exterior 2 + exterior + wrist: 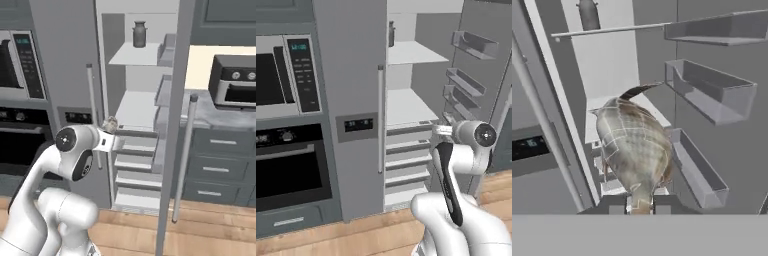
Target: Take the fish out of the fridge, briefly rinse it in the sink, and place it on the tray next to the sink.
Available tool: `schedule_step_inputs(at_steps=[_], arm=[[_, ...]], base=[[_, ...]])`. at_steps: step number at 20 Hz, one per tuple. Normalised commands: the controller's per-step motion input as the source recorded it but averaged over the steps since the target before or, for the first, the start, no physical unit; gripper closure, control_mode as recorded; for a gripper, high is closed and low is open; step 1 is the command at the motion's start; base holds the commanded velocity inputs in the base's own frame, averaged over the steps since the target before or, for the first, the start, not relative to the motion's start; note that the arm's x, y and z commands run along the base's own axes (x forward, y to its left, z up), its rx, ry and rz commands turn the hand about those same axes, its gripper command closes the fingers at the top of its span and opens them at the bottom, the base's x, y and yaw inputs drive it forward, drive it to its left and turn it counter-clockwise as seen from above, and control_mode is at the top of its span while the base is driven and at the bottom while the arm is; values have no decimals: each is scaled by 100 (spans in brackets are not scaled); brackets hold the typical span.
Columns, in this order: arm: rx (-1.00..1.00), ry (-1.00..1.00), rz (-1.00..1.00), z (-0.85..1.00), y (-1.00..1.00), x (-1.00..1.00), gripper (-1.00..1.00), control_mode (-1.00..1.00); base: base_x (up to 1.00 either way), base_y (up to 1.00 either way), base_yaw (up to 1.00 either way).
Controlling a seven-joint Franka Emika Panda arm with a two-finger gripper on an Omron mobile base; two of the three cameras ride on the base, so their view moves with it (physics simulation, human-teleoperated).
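My claw (pixel 639 204) is clenched on the fish (pixel 634 145), holding it just outside the open fridge (pixel 356 100), ready for rinsing.

i see the tall grey fridge (pixel 356 100) standing open, right of the black-doored oven (pixel 288 170), with the microwave (pixel 281 77) above that oven. inside the fridge, a small dark jar (pixel 139 34) stands on the top white shelf (pixel 135 54). drawers (pixel 406 165) sit under the lower shelf. the open fridge door (pixel 712 100) is to the right, with bins (pixel 712 87) on its inner side. my two-finger gripper (pixel 637 204) is in front of the drawers, and the silvery-grey fish (pixel 634 145) sits between its finger tips, outside the shelves. right of the fridge, a toaster oven (pixel 232 82) stands on a counter above grey drawers (pixel 217 167).
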Motion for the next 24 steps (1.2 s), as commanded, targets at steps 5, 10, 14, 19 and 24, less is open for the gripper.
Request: schedule_step_inputs(at_steps=[5, 10, 14, 19, 24], arm=[[0, 0, 0, 0, 0, 0, 100, 100], [0, 0, 0, 0, 0, 0, 100, 100], [0, 0, 0, 0, 0, 0, 100, 100], [0, 0, 0, 0, 0, 0, 100, 100], [0, 0, 0, 0, 0, 0, 100, 100]], base=[[-100, 3, -60], [-87, 14, -75], [-25, -32, -84], [5, -68, -86], [10, -22, -86]])
